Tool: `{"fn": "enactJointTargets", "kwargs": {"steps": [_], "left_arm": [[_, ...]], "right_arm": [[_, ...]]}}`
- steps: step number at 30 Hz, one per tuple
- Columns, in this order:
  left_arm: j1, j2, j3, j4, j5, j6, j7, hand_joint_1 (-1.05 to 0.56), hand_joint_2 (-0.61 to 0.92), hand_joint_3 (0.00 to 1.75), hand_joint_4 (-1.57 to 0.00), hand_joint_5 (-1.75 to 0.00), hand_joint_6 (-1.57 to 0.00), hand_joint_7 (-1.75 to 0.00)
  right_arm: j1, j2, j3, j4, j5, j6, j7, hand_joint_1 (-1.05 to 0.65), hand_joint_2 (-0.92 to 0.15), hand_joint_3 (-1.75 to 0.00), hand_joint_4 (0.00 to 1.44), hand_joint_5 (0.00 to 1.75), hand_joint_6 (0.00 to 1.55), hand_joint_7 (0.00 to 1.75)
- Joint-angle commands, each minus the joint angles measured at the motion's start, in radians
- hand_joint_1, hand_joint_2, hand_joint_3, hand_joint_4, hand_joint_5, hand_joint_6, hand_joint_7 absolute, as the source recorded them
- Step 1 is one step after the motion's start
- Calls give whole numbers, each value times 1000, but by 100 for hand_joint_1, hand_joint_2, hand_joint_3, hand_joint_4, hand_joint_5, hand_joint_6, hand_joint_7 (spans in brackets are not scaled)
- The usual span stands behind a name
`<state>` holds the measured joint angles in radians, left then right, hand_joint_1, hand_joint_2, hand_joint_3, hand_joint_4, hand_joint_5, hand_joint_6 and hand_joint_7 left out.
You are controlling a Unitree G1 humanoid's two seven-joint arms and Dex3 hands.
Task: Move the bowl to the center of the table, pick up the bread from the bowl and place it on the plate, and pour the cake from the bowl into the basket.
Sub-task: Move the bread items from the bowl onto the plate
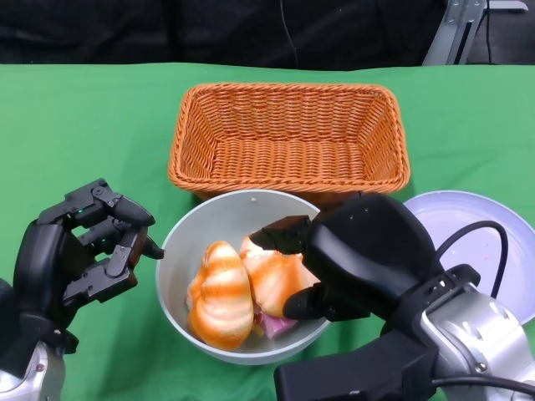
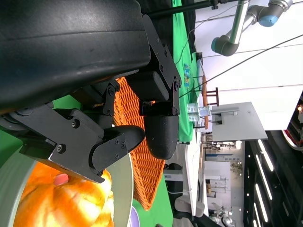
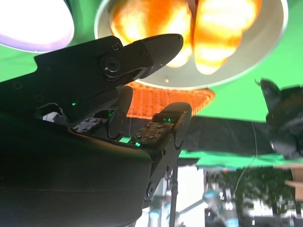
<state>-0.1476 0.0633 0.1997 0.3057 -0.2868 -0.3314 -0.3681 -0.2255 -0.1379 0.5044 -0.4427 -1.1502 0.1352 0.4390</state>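
Right robot hand reaching into the bowl, fingers around the bread, firm grip unclear, left robot hand empty, fingers closed beside the bowl, pink cake underneath, basket behind, plate right, green worktop.

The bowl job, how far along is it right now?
Done: the bowl sits mid-table, in front of the basket. In hand: the right hand reaches into the bowl at the bread; whether it grips yet is unclear. Left: the plate is bare, the basket holds nothing, and the left hand waits beside the bowl.
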Motion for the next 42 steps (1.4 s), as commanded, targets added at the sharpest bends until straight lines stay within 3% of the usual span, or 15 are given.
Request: {"fn": "enactJointTargets", "kwargs": {"steps": [1, 7, 13, 18, 21, 29, 33, 38, 42], "left_arm": [[-2, 3, 4, 10, -1, -17, 8, -8, 60, 92, -78, -143, -88, -113], [-2, -3, 1, 13, 3, -24, 13, -9, 60, 93, -79, -143, -87, -115], [-2, -4, 1, 14, 4, -26, 14, -9, 60, 93, -79, -143, -86, -116], [8, -18, -8, 2, 14, -40, 27, -10, 60, 92, -79, -143, -86, -117], [8, -24, -7, 3, 13, -50, 27, -10, 62, 91, -79, -143, -86, -117], [6, -28, -12, -6, 28, -57, 46, -12, 63, 89, -78, -143, -85, -118], [-1, -29, -15, -8, 30, -56, 56, -13, 61, 89, -77, -144, -85, -117], [0, -29, -21, -13, 29, -48, 60, -14, 60, 89, -78, -143, -86, -117], [6, -30, -24, -16, 30, -56, 59, -14, 60, 88, -78, -143, -86, -117]], "right_arm": [[-28, -20, -3, 4, -15, 3, 55, -88, -92, -9, 59, 41, 58, 0], [-58, -26, 7, 2, -51, 12, 152, -93, -92, -14, 59, 36, 53, 0], [-61, -23, 7, 1, -60, 12, 169, -94, -92, -16, 60, 34, 52, 0], [-92, -13, 64, 98, -138, -3, 140, -93, -92, -17, 63, 36, 53, 1], [-98, -3, 72, 143, -140, 0, 115, -93, -92, -18, 53, 58, 53, 0], [-117, 9, 92, 251, -157, 2, 47, -93, -92, -18, 49, 66, 53, 0], [-133, 15, 124, 341, -194, 13, -14, -91, -92, -12, 41, 82, 58, 1], [-138, 11, 155, 399, -215, 17, -92, -90, -92, -12, 37, 81, 59, 2], [-137, 5, 178, 430, -236, 17, -149, -88, -92, -12, 40, 61, 60, 0]]}}
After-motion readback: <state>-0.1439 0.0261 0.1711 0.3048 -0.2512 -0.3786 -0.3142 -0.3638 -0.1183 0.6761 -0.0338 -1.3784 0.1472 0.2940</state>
